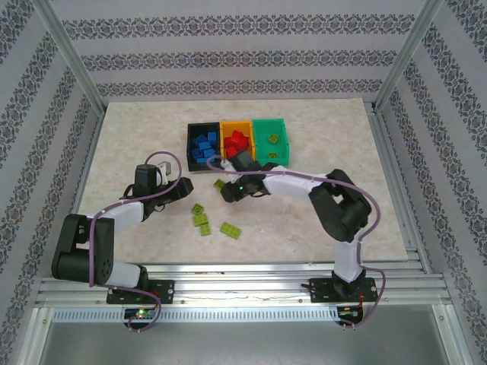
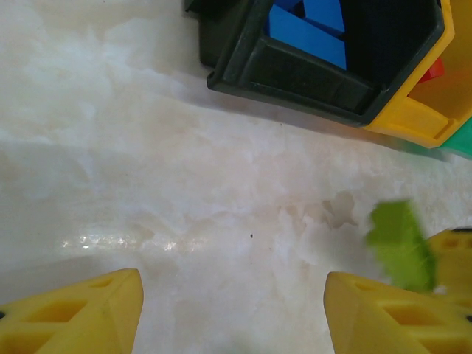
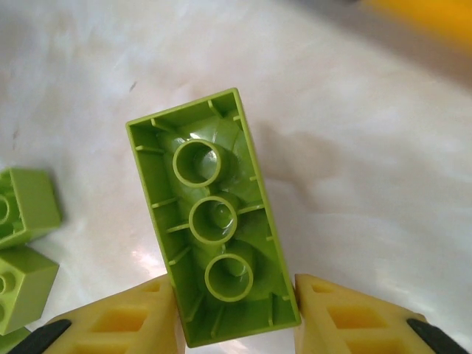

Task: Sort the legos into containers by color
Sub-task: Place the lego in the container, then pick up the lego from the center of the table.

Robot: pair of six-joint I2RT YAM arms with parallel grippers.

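Observation:
My right gripper (image 3: 236, 310) is shut on a lime green lego (image 3: 214, 214), one pad on each long side, its hollow underside facing the wrist camera. From above, this lego (image 1: 219, 185) is just in front of the black container (image 1: 202, 142). The orange-yellow container (image 1: 237, 139) and the green container (image 1: 272, 137) adjoin it in a row. Blue legos (image 2: 310, 29) lie in the black container (image 2: 295, 74). Four lime legos (image 1: 202, 221) lie loose on the table. My left gripper (image 2: 232, 295) is open over bare table, near the black container's front left.
Two loose lime legos (image 3: 26, 203) lie just left of the held one. The held lego (image 2: 400, 243) shows blurred at the right of the left wrist view. The tabletop (image 1: 137, 137) is pale marble, and metal frame posts (image 1: 68, 57) stand at the back corners.

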